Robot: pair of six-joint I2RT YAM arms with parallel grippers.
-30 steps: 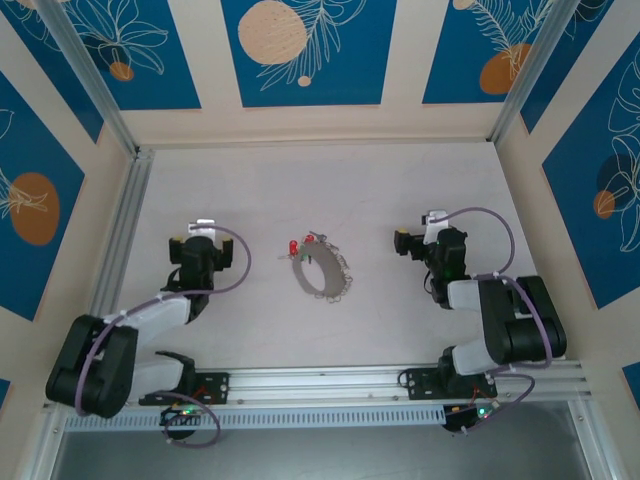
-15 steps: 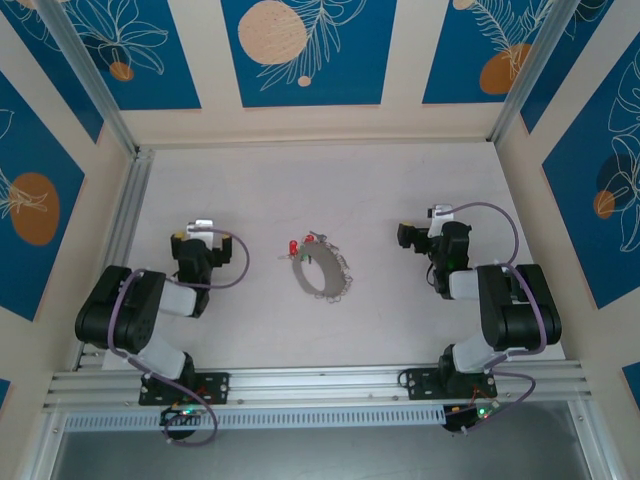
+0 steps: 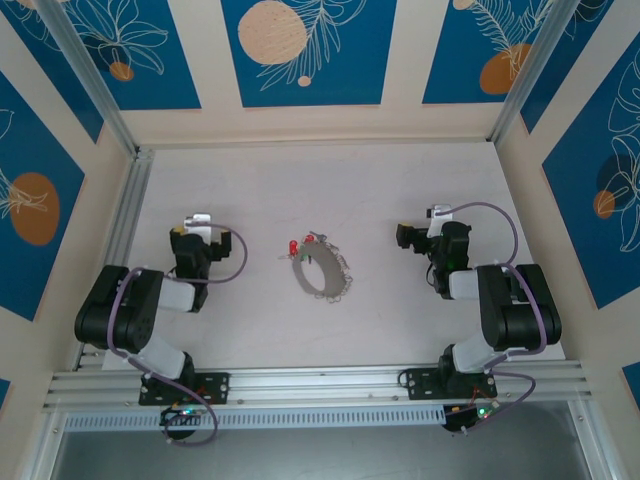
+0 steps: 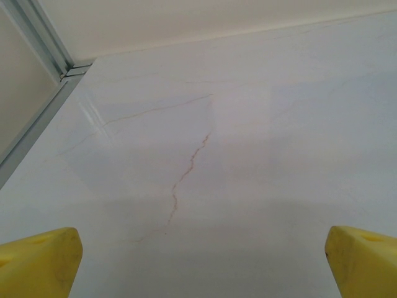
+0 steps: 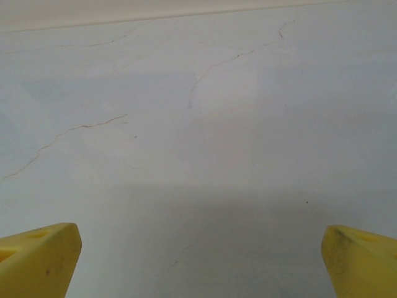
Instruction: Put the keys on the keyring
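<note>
The keyring (image 3: 322, 270), a wide, flat grey loop fringed with small silvery pieces and a red tag (image 3: 293, 246), lies flat at the middle of the white table (image 3: 330, 180). The tiny keys cannot be told apart from the ring's fringe at this distance. My left gripper (image 3: 197, 238) rests to the left of the ring, well apart from it; its yellow fingertips (image 4: 37, 264) stand wide apart over bare table, so the left gripper (image 4: 201, 264) is open. My right gripper (image 3: 432, 238) sits to the right of the ring, and its fingertips (image 5: 37, 257) are equally spread, leaving the right gripper (image 5: 201, 261) open with nothing held.
An aluminium rail (image 3: 125, 235) runs along the table's left edge, seen close by in the left wrist view as a rail (image 4: 34, 118). A front rail (image 3: 320, 380) carries both arm bases. Patterned walls (image 3: 300, 50) close in the table on three sides.
The left arm has shifted slightly, its gripper staying about as far from the ring. The right arm has barely moved. The keyring has not moved.
</note>
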